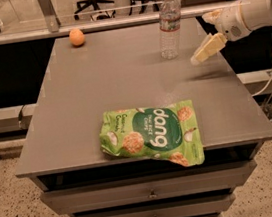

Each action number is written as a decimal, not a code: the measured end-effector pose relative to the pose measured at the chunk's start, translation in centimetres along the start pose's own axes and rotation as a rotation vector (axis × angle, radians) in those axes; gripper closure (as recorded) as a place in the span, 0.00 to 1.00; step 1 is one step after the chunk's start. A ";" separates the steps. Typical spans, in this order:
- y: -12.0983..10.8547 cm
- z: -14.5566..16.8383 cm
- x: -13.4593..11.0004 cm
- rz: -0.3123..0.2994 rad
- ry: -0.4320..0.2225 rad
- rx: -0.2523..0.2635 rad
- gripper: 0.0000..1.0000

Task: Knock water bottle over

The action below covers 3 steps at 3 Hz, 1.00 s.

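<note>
Water bottle (169,25) upright near the far edge of the grey table (108,89), right of centre. Slim and clear, ribbed down the body, topped with a white cap, wrapped in a white-and-red label band around the upper half. Faint reflection of it on the tabletop just in front. White arm (256,10) reaching in from the right side of the table. Claw (207,49) hovering low over the tabletop, just beside the bottle on its right and apart from it, angled down toward the bottle's base. Clenched or released: released. Round orange object (77,37) at the far left of the table, well apart from the bottle. Green snack bag (152,136) lying flat at the near edge, one corner hanging over the front, above the drawers (150,188).
</note>
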<state>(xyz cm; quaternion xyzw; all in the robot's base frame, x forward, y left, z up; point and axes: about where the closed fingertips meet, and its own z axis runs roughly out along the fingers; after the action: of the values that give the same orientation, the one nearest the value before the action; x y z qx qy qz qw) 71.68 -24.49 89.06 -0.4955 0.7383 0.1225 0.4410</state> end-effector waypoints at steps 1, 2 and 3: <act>-0.2 2.6 -1.6 0.009 -0.096 -0.043 0.00; 0.1 4.4 -3.5 0.017 -0.189 -0.086 0.00; 1.0 5.6 -5.2 0.025 -0.269 -0.140 0.00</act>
<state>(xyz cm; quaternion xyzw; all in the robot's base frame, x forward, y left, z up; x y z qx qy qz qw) 74.42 -17.33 89.54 -0.4949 0.6682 0.2443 0.4989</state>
